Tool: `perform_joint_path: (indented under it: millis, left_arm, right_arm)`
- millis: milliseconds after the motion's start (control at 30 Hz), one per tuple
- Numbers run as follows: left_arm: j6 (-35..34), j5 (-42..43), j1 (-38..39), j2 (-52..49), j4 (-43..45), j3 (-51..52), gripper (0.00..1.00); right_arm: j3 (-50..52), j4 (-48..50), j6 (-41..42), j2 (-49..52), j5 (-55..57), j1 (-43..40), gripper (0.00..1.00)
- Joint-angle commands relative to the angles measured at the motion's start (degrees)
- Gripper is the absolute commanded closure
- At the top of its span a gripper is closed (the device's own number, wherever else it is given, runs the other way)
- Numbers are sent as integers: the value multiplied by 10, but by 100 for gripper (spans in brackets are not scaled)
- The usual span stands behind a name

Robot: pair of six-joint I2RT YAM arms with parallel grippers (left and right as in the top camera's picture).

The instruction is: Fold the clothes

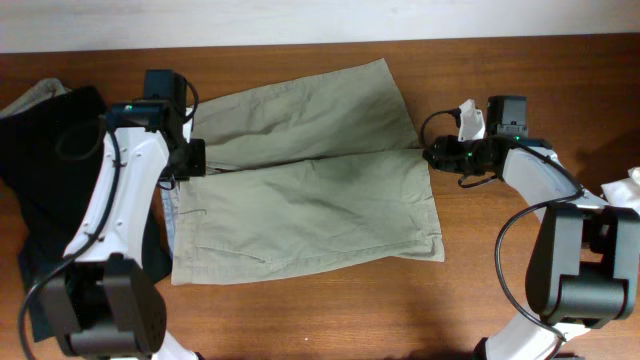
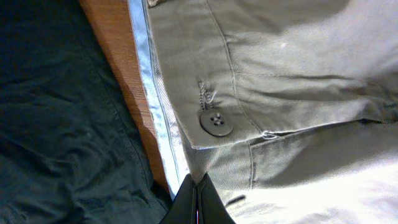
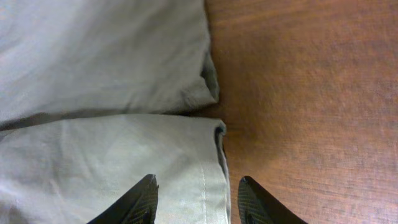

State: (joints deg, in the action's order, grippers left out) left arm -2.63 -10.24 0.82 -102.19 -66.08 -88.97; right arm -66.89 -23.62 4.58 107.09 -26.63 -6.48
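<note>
The pale khaki-grey shorts [image 1: 310,190] lie spread flat on the wooden table, waistband to the left and both leg hems to the right. My left gripper [image 1: 195,160] is at the waistband. In the left wrist view its fingers [image 2: 196,180] are shut, pinching the waistband edge just below the button [image 2: 216,122]. My right gripper [image 1: 432,155] is at the leg hems. In the right wrist view it [image 3: 198,183] is open, with its fingers on either side of the near leg's hem edge [image 3: 214,162]. The other leg [image 3: 106,62] lies beyond it.
A dark garment [image 1: 50,170] lies heaped at the table's left, beside the waistband, and fills the left of the left wrist view [image 2: 62,124]. A white crumpled item [image 1: 625,185] sits at the far right edge. Bare wood [image 3: 311,93] lies right of the hems.
</note>
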Motion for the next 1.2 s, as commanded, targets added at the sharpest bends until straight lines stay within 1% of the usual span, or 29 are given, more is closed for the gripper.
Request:
perform_joint_path:
  millis: [0,67,133,167,233,333,367,400,433,467,500,533,567,600,633,733,800,867,900,967,1000,1033,1067,1100,1133,1167]
  left_arm:
    - [0,-47,-4,66,-16,-38,100]
    - [1,-68,-5,58,9,-37,100]
    - [1,-69,-5,44,31,-37,100]
    - [1,-69,-5,40,34,-37,100]
    - [1,-70,-5,37,35,-37,100]
    - [1,-70,-5,37,35,-37,100]
    - [1,-69,-5,37,35,-37,100]
    - [1,-69,-5,37,35,-37,99]
    - [1,-69,-5,37,35,-37,99]
    - [1,-69,-5,37,35,-37,99]
    - [1,-69,-5,37,35,-37,99]
    - [1,-70,-5,37,35,-37,99]
    - [1,-70,-5,37,37,-37,99]
    - [5,-70,-5,37,38,-37,99]
    - [7,-70,-5,37,39,-37,99]
    - [9,-70,-5,37,45,-37,100]
    - [9,-70,-5,37,48,-37,100]
    - [9,-69,-5,37,32,-37,99]
    - [9,-67,-5,37,12,-37,96]
    - [9,-58,-5,37,0,-37,83]
    - [-4,-56,-5,37,-16,-37,62]
    - [-13,-50,-5,37,-28,-37,53]
    - [-13,-24,-5,37,-40,-37,44]
    - [-12,26,-5,37,-62,-37,43]
    - [-13,66,-5,37,-91,-36,42]
    - [-13,76,-5,37,-108,-30,43]
  right_arm:
    - [-1,-17,19,12,20,0,55]
    - [-1,-62,16,12,19,1,55]
    - [-1,-165,-14,12,19,0,55]
    - [-1,-211,-13,12,28,0,59]
    - [0,-310,-14,12,34,0,60]
    - [5,-393,-33,12,31,3,60]
    - [17,-401,-33,12,31,12,54]
    - [43,-388,-33,12,31,28,52]
    - [57,-374,-31,12,31,37,52]
    - [90,-329,-8,12,31,52,64]
    - [93,-320,-7,12,31,52,78]
    - [92,-320,-7,12,31,52,86]
    - [86,-325,-19,6,34,51,96]
    - [68,-351,-35,-9,55,42,96]
    - [46,-379,-34,-23,87,32,96]
    - [-15,-442,-12,-88,144,11,96]
    - [-18,-457,-4,-116,162,10,96]
    - [-18,-487,-4,-120,181,10,96]
    - [-18,-495,5,-120,205,10,96]
    - [-18,-492,19,-120,229,10,96]
    - [-18,-490,20,-120,242,10,96]
    - [-18,-490,20,-120,249,10,96]
    - [-18,-488,20,-120,254,10,95]
    - [-18,-481,35,-120,260,5,87]
    - [-18,-474,36,-120,260,0,54]
    - [-18,-467,44,-120,260,-8,50]
